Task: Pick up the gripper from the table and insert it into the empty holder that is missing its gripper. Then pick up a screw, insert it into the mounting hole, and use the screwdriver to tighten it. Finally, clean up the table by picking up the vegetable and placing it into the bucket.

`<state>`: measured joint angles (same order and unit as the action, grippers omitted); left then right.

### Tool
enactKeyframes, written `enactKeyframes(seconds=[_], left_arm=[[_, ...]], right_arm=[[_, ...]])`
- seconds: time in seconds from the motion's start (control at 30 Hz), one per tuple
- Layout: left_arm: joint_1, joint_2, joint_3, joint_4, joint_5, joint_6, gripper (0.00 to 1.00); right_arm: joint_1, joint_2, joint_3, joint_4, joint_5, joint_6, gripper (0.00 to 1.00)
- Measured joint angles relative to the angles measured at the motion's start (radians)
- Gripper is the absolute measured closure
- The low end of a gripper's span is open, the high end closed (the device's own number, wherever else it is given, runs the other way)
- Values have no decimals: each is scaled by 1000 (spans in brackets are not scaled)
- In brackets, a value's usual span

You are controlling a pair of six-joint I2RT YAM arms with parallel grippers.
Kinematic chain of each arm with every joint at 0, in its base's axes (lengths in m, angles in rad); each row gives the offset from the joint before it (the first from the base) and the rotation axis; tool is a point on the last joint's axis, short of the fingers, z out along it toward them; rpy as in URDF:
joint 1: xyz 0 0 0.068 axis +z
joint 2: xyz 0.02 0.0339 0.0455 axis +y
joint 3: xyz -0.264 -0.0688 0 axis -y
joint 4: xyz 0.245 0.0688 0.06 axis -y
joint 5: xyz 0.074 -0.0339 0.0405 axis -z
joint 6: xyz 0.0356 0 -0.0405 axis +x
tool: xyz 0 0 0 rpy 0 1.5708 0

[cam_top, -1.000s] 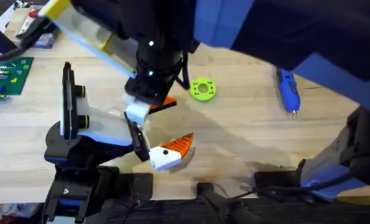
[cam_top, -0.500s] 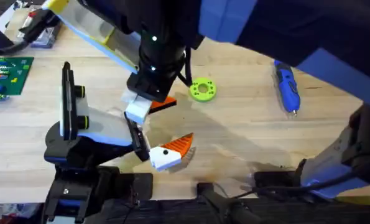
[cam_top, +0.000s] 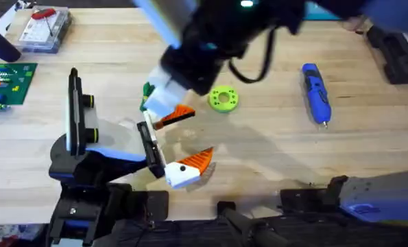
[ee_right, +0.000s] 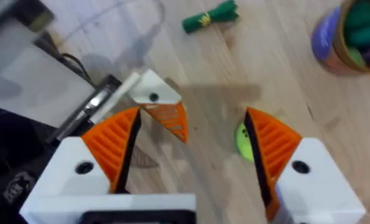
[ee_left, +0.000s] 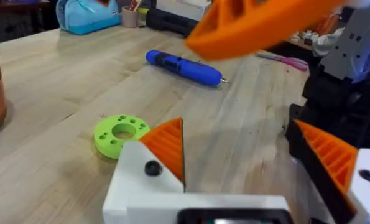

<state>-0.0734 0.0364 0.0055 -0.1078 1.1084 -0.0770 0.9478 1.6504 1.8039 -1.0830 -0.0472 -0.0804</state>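
Orange-padded and white, the right claw (cam_top: 171, 110) hangs over the middle of the bench (cam_top: 279, 154) in the overhead view, its arm reaching across from the far side. The vegetable (cam_top: 147, 90) lies just beside it, on the side toward the left edge. The left claw (cam_top: 182, 169) sits lower, nearer the bases and farther from the vegetable. The screwdriver (cam_top: 315, 92) lies well apart to the right.

From the left wrist, the left claw (ee_left: 247, 174) has its fingers spread with nothing between them. The screwdriver (ee_left: 185, 67) lies beyond a lime-green ring (ee_left: 119, 132).

From the right wrist, the right claw (ee_right: 191, 149) is wide apart and empty. The vegetable (ee_right: 211, 15) lies ahead of its fingertips, its long axis running roughly along the line between the two pads. A grab would probably need a wrist turn. The bucket (ee_right: 352, 37) stands near it.
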Motion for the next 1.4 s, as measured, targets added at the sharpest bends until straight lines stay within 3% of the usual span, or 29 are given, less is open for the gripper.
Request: enactKeyframes(seconds=[0.2,0.77,1.4], left_arm=[[0,0,0,0,0,1,10],[0,0,0,0,0,1,10],[0,0,0,2,-6,2,10]], right_arm=[[-107,-113,-142,15,-2,61,4],[-363,-243,-282,-25,-3,122,4],[-393,-250,-282,-79,-3,163,4]])
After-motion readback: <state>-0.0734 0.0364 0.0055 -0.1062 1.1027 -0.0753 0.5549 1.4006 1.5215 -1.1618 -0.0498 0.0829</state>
